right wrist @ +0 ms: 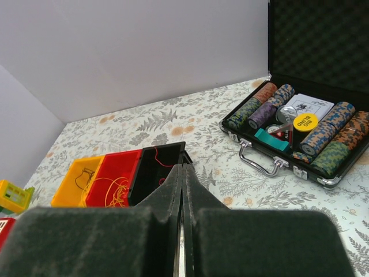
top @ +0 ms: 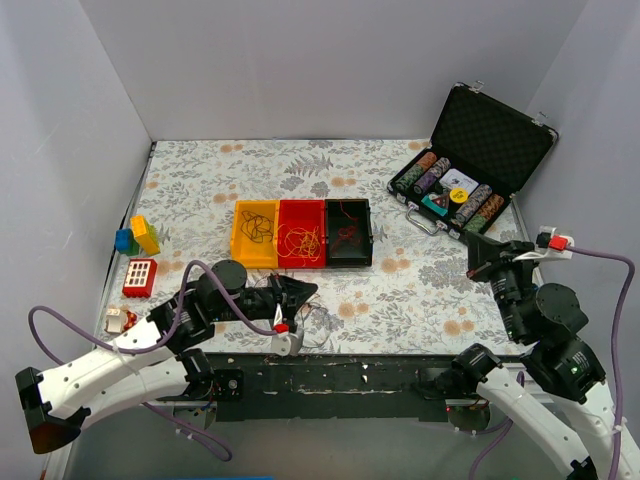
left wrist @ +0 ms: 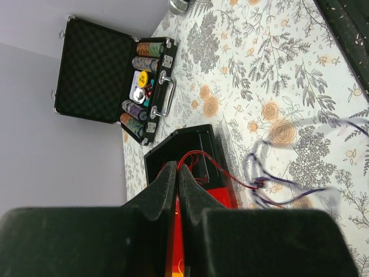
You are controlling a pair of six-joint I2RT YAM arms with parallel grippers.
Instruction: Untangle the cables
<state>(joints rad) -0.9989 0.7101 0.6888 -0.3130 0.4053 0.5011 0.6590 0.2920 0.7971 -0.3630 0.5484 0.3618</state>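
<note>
Hugging near table [top: 420, 290] edge — left gripper [top: 307, 290], loose cables [left wrist: 277, 184].

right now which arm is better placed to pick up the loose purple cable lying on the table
Left. The left end effector lies close beside the purple cable. The right end effector sits far off, near the poker chip case.
</note>
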